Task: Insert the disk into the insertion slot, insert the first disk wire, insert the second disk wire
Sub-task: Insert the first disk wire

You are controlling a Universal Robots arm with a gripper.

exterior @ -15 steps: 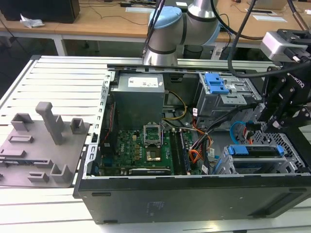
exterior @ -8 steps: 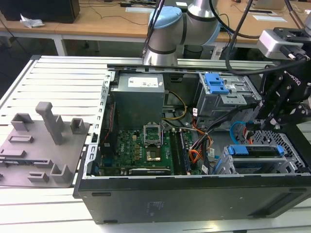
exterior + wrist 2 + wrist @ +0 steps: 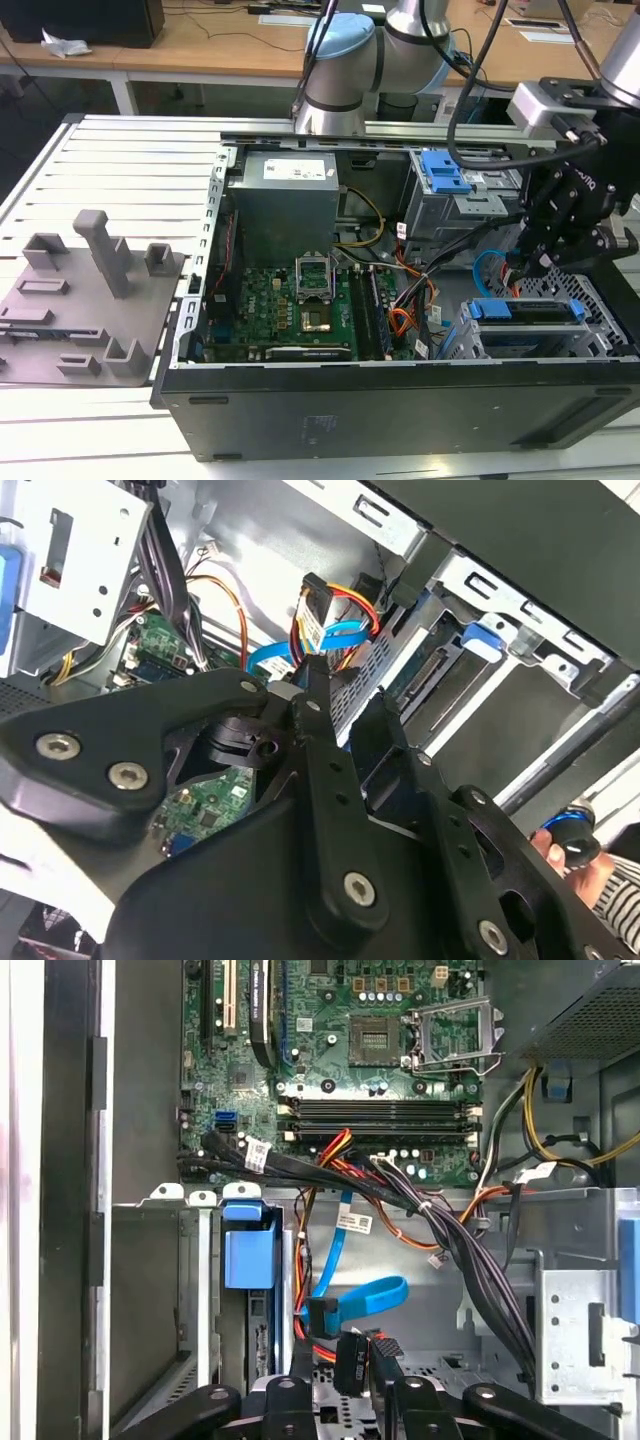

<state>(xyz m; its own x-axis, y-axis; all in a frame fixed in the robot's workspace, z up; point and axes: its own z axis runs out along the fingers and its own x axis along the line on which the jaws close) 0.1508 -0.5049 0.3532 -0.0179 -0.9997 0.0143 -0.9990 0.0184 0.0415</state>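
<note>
With the disk (image 3: 527,312) already seated in the insertion slot (image 3: 598,295), my end effector (image 3: 368,1357) hangs just beside it, the second disk wire (image 3: 372,1298) looping directly ahead; whether it's gripping, I cannot tell.

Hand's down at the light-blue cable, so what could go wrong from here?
1. The hand sits right where the second disk wire loops beside the orange-red-yellow bundle. It may snag those wires or push the wrong plug.
2. The black cable bundle passes close by, and a sideways move could drag it.
3. The second disk wire curls in a tight loop, so tugging it might kink it.
</note>
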